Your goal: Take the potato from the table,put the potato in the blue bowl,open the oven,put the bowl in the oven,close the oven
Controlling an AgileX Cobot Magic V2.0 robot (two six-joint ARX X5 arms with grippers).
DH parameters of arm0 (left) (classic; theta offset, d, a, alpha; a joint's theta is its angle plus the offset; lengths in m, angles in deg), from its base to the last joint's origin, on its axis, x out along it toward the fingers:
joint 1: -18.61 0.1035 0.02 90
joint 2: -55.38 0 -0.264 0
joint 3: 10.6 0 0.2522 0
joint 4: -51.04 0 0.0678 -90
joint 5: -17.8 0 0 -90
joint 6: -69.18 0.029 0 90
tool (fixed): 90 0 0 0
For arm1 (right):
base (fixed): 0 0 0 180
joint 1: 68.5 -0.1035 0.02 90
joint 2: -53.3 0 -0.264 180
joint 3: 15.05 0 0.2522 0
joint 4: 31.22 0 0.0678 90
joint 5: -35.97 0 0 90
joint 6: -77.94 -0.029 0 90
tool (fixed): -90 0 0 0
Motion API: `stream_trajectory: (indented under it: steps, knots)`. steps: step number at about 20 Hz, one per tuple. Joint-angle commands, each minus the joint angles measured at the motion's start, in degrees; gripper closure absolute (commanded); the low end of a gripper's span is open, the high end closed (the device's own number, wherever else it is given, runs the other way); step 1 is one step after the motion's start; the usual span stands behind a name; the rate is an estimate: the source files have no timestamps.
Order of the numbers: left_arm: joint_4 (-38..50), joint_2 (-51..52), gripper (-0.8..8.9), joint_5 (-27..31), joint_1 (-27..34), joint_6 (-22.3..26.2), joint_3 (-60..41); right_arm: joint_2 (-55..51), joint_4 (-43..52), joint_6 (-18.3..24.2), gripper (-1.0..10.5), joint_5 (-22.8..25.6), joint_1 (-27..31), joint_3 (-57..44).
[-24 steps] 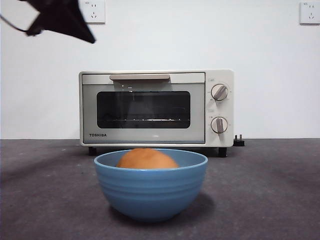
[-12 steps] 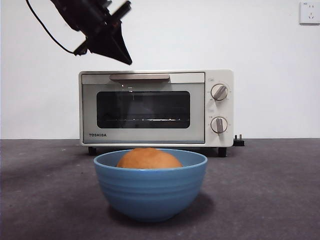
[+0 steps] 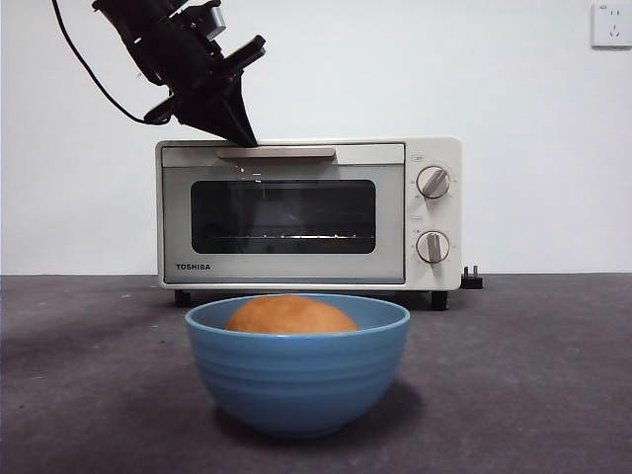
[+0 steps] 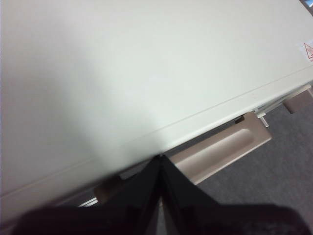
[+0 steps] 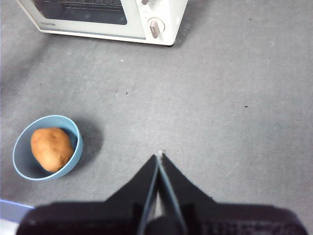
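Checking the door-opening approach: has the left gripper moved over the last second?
Yes. The left gripper has come down and rightward from the top corner, and its tip is now at the oven handle.

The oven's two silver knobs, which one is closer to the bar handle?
The upper knob on the oven: it sits nearly level with the handle, while the lower knob is further down.

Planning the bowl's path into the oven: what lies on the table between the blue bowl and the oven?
Nothing: in the right wrist view, only bare table separates the blue bowl from the oven.
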State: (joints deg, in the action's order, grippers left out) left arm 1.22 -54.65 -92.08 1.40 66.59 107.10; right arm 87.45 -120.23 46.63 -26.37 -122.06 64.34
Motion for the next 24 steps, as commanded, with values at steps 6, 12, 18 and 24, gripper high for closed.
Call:
stream_trajectory:
  steps: [6,12,18,24]
  knots:
    - [-5.5,-1.6,8.19,4.8,-1.8,0.4,-0.3,-0.1,0.3,-0.6,9.6,2.5,0.0,0.0]
    - [-11.5,-1.4,8.19,5.1,-2.0,1.8,-0.3,-0.3,0.7,-1.9,9.6,2.9,-0.1,0.0]
    - [-14.1,1.5,8.19,7.8,-1.7,3.2,-0.3,-0.7,0.2,-3.5,9.6,3.2,-0.1,0.0]
    - [-15.1,1.9,8.19,8.0,-1.7,3.3,-0.5,-0.7,-2.4,-3.7,9.6,3.2,-0.1,0.0]
